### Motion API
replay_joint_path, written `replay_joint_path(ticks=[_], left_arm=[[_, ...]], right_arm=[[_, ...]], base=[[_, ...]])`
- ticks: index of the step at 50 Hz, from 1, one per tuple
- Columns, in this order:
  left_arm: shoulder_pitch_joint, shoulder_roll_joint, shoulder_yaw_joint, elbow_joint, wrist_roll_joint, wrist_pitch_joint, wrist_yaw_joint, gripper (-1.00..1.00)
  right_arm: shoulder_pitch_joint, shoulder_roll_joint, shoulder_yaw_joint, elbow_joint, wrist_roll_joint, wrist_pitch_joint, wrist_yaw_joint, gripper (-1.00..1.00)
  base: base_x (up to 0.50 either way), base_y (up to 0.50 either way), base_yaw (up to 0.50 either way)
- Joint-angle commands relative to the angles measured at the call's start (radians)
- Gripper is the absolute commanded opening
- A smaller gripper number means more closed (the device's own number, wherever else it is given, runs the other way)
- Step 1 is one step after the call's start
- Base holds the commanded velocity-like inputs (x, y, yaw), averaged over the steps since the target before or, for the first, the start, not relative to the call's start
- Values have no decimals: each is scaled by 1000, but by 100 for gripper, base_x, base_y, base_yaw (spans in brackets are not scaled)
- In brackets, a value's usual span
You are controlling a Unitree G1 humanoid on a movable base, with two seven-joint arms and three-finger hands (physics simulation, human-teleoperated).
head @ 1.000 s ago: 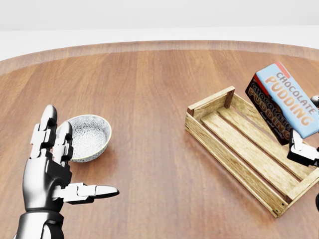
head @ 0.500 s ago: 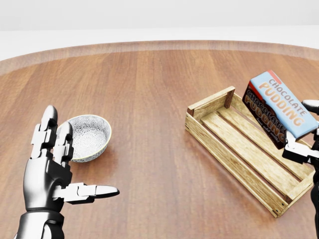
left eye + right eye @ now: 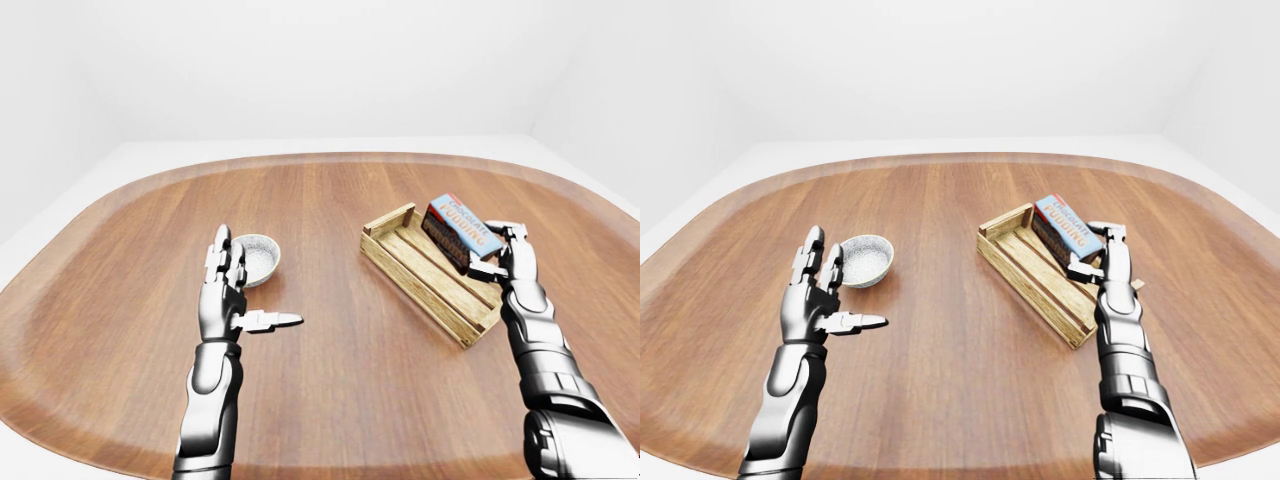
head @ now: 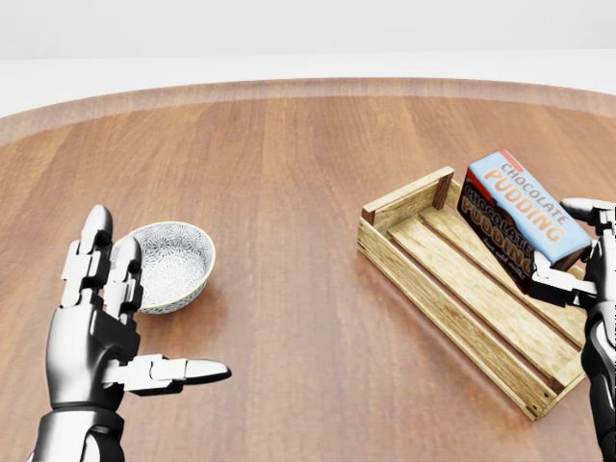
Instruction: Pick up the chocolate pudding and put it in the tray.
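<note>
The chocolate pudding box (image 4: 520, 217), blue on top with dark sides, is tilted low over the right part of the wooden slatted tray (image 4: 404, 198). I cannot tell whether its lower edge touches the slats. My right hand (image 4: 577, 250) comes in at the right edge of the head view and is shut on the box, with fingers and thumb both at its lower right end. My left hand (image 4: 135, 318) is open and empty at the lower left, with its fingers up and thumb pointing right. Both hands also show in the left-eye view.
A small white patterned bowl (image 4: 173, 262) stands on the table just right of my left hand's fingers. The round wooden table (image 3: 330, 380) has a raised rim all round. The tray lies diagonally at the right of the head view.
My right hand has brought the pudding box down and to the left, from above the tray's right edge to low over its slats. The left hand and the bowl have not moved.
</note>
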Motion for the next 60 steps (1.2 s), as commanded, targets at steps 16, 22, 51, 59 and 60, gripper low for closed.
replay_joint_path(ticks=[16,22,51,59,60], left_arm=[[1,0,3,-3,-7,0,-4,100],[-1,0,3,-5,-6,0,-3,100],[-1,1,3,-3,-7,0,-3,100],[-3,1,4,0,-8,0,-3,100],[-3,1,4,-2,-8,0,-3,100]], right_arm=[[-153,-18,44,304,21,0,-42,-100],[-168,-20,48,326,18,0,-45,-100],[-237,-21,61,399,-11,0,-73,-100],[-256,-20,64,421,-18,0,-79,-100],[-258,-19,65,424,-20,0,-81,-100]], base=[[0,0,0],[0,0,0],[0,0,0],[0,0,0],[0,0,0]])
